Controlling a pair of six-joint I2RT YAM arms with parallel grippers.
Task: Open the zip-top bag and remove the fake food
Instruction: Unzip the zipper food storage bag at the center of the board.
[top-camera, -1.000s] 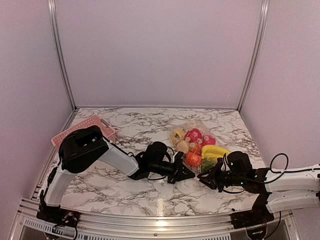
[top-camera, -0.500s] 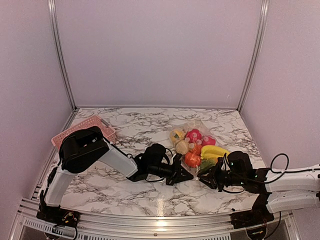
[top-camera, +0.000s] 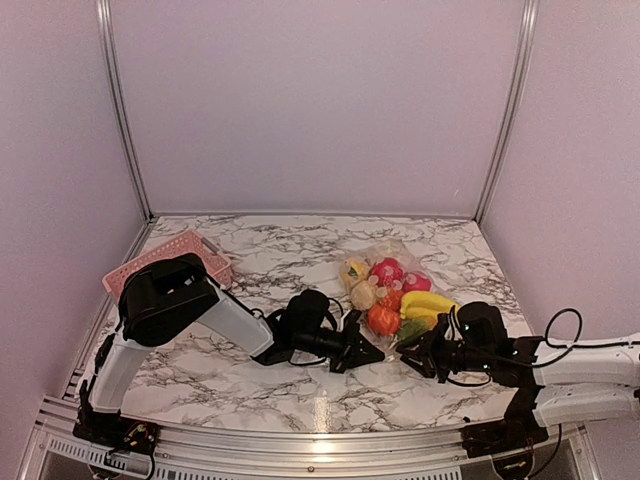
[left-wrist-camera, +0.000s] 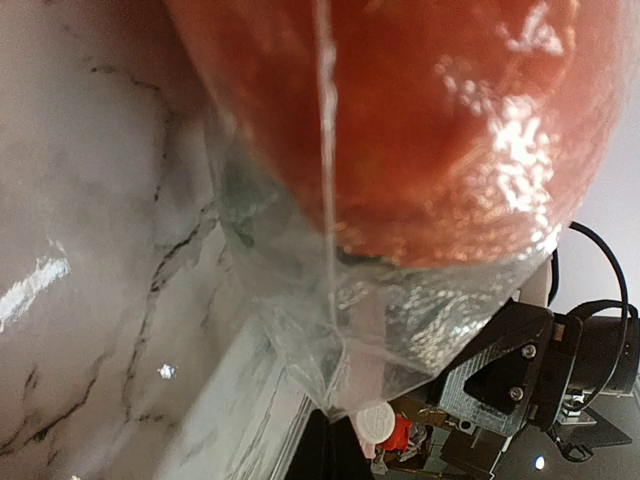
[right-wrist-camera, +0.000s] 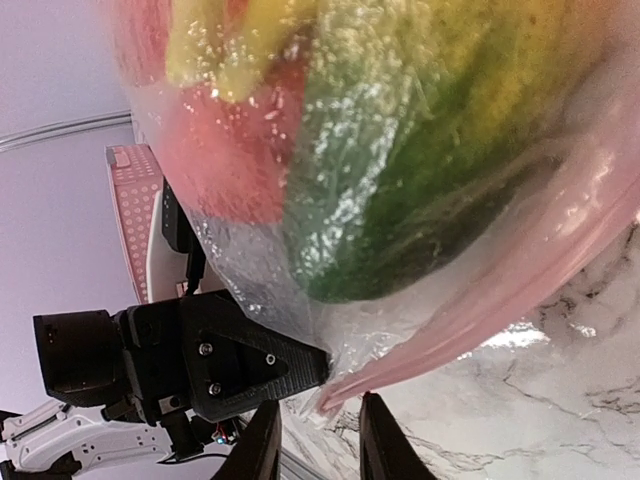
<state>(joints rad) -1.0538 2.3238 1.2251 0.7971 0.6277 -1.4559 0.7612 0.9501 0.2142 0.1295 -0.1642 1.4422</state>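
Note:
The zip-top bag (top-camera: 388, 252) lies on the marble at centre right, holding the fake food (top-camera: 400, 292): yellow bananas, pink dragon fruit, an orange-red piece and green pieces. My left gripper (top-camera: 372, 351) is at the bag's near-left corner. In the left wrist view it (left-wrist-camera: 340, 440) is shut on a pinch of clear plastic (left-wrist-camera: 400, 330) below the orange-red piece (left-wrist-camera: 420, 120). My right gripper (top-camera: 412, 353) is at the bag's near edge. In the right wrist view its jaws (right-wrist-camera: 320, 440) stand apart, with the end of the pink zip strip (right-wrist-camera: 480, 310) just above the gap.
A pink slatted basket (top-camera: 170, 255) stands at the far left by the wall. The two grippers are close together, facing each other across the bag's near corner. The table's metal front rail runs in front of them.
My left gripper has moved only very slightly toward the front with the bag's corner. The right gripper has barely shifted.

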